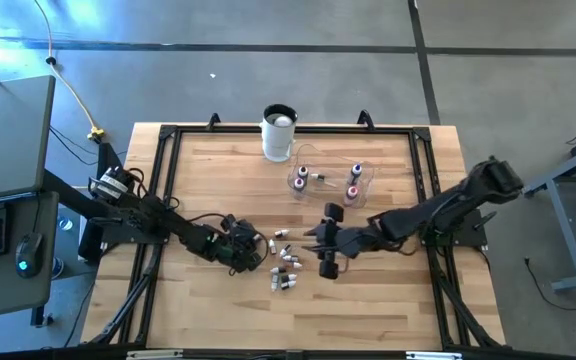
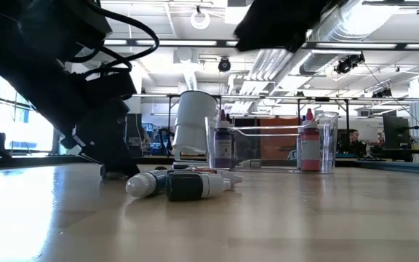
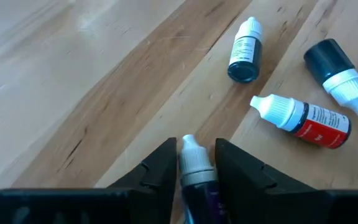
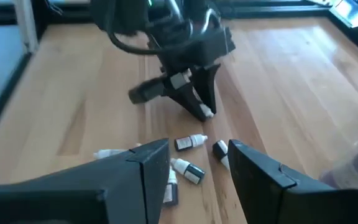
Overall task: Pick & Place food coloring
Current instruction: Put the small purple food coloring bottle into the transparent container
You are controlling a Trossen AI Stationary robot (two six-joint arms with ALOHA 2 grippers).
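Several loose food coloring bottles (image 1: 285, 262) lie on their sides mid-table, among them a red one (image 3: 309, 118) and a dark one (image 3: 245, 53). My left gripper (image 1: 258, 243) is low at their left edge, shut on a purple-bodied bottle (image 3: 194, 171) with a white cap. My right gripper (image 1: 323, 243) hangs open above the table right of the heap, nothing between its fingers (image 4: 194, 165). More bottles stand upright in the clear bowl (image 1: 368, 185), a purple one (image 2: 222, 145) and a red one (image 2: 308, 149) among them. My left gripper pinches the purple bottle between its two fingers, at the white cap (image 3: 197, 179). The fingers slant down toward the table and lie along the bottle. The cap (image 4: 207, 112) lies between the fingertips, close to the wood; whether it rests there I cannot tell.
A tall white cup (image 1: 278, 132) stands at the far edge, left of the bowl. A black frame (image 1: 168, 140) runs round the wooden table top. Bare wood lies near the front edge and at the far left.
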